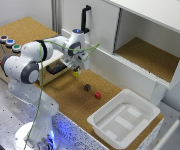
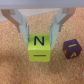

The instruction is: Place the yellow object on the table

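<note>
Yellow object (image 2: 40, 49) sat pinched in my claw (image 2: 40, 36), fingers closed on its sides, high over the counter (image 1: 70, 95) near its back edge, beside the purple block (image 2: 71, 48), still being carried.

Exterior view high, angled down over the table (image 1: 65, 95), wrist view close, facing down — both share its cork.

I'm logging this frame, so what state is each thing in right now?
End effector: shut on the yellow object.
Yellow object: gripped, well above the table.
Purple block: free on the table.
Red cube: free on the table.
White bin: empty.
</note>
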